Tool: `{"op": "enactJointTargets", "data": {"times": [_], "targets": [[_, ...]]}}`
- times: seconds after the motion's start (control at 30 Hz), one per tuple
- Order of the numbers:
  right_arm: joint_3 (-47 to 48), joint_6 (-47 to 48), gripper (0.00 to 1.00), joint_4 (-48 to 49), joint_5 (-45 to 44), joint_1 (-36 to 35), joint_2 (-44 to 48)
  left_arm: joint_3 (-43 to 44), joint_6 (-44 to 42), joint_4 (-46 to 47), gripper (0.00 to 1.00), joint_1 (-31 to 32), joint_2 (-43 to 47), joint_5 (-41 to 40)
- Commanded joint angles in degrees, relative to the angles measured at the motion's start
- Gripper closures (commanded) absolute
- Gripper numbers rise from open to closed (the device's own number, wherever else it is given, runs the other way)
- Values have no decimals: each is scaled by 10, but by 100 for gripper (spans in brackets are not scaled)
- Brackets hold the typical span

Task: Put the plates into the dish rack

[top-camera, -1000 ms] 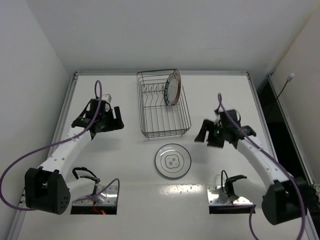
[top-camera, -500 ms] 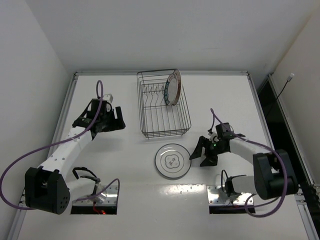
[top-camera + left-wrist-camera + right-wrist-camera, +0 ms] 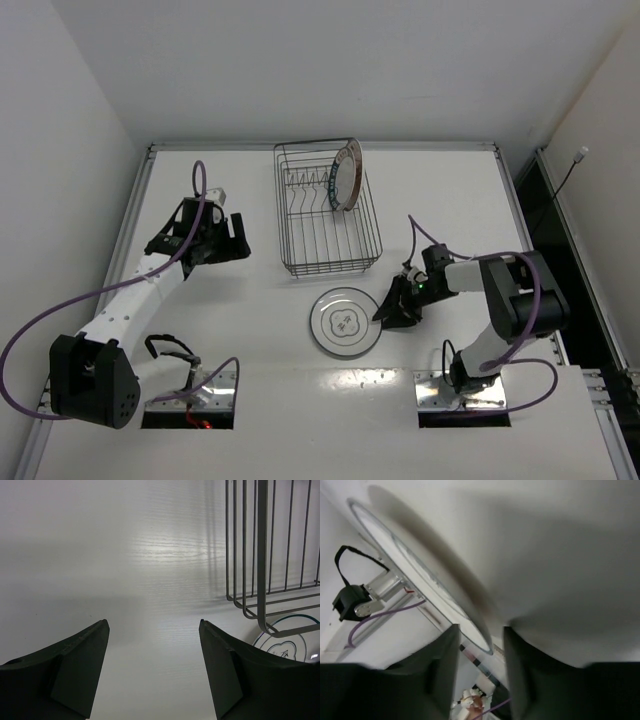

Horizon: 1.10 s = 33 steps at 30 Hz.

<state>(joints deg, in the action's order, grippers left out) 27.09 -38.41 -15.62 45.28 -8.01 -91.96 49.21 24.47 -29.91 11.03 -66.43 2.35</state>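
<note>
Where the white table (image 3: 250,330) lies closest to the arm bases, a pale grey-white plate (image 3: 345,322) with thin rings and a centre motif lies flat, just in front of the dish rack (image 3: 327,215) and not touching it. The right gripper (image 3: 392,308) is down low at this plate's right edge. In the right wrist view its two dark fingers (image 3: 437,675) straddle the plate's rim (image 3: 430,592), which runs into the gap between them. The jaws stand partly apart, and a strip of table shows between the rim and one finger, so no clamp on the plate is visible.

Further back and well to the left, the left gripper (image 3: 215,238) hangs over bare table beside the rack's near left corner. Its jaws are spread wide with nothing between them. Its wrist view shows only the tabletop in the gap, with the rack's rounded wire corner (image 3: 260,580) off to the right and a slice of the grey-white plate (image 3: 287,642) beyond it.

Farthest away, the dark wire rack sits at the middle of the table, its upright prongs in a row inside. The racked plates (image 3: 346,176) stand on edge at its far right corner, leaning slightly. Their rim shows dark and reddish marks, but at this size I cannot tell whether one plate or two stand there.
</note>
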Motion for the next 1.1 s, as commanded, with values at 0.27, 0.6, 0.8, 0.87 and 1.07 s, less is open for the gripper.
{"op": "enactJointTargets", "data": {"times": [0.27, 0.6, 0.8, 0.87, 1.07], "targets": [[45, 65, 99, 21, -40, -8, -54, -3, 0, 15, 30, 6, 2, 0], [59, 69, 100, -106, -140, -63, 134, -3, 0, 15, 30, 6, 7, 0], [187, 82, 100, -301, -297, -122, 271, -3, 5, 10, 30, 6, 13, -11], [240, 82, 100, -331, -333, -133, 301, -3, 5, 10, 30, 6, 18, -11], [398, 77, 100, -357, -437, -170, 312, -3, 5, 10, 30, 6, 47, -28]]}}
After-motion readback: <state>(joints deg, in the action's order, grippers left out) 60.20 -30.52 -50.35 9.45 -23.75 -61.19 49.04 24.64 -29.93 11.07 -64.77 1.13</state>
